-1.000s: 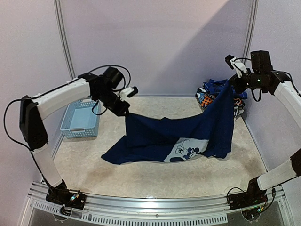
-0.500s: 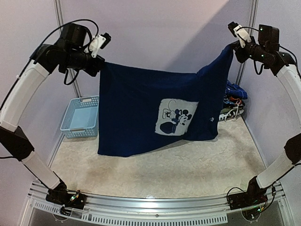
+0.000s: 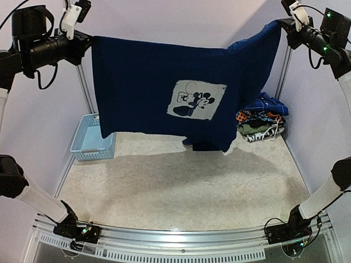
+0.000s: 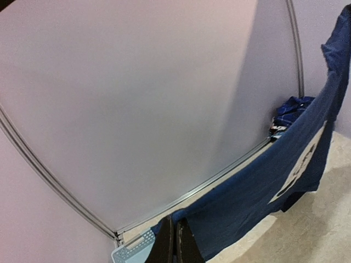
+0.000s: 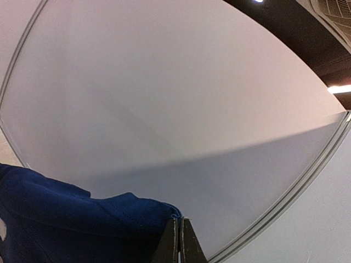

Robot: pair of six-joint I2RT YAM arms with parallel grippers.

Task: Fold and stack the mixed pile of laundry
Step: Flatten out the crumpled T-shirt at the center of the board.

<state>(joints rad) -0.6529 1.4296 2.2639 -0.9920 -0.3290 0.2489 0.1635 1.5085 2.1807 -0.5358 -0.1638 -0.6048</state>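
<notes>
A navy T-shirt [image 3: 164, 93] with a pale cartoon chest print hangs spread high in the air, its bottom edge just above the table. My left gripper [image 3: 88, 41] is shut on its upper left corner and my right gripper [image 3: 281, 24] is shut on its upper right corner. The shirt shows in the left wrist view [image 4: 263, 192], pinched at the fingertips [image 4: 175, 226], and in the right wrist view [image 5: 82, 219], pinched at the fingertips [image 5: 179, 222]. The rest of the laundry pile [image 3: 260, 118], with a blue plaid garment on top, lies at the back right.
A light-blue slotted plastic basket [image 3: 93, 138] stands at the back left against the wall; it also shows in the left wrist view [image 4: 134, 249]. White panel walls with metal posts enclose the beige table [image 3: 181, 186].
Both grippers rose and moved apart, lifting the shirt from draped on the table to hanging spread in the air, print facing the camera.
</notes>
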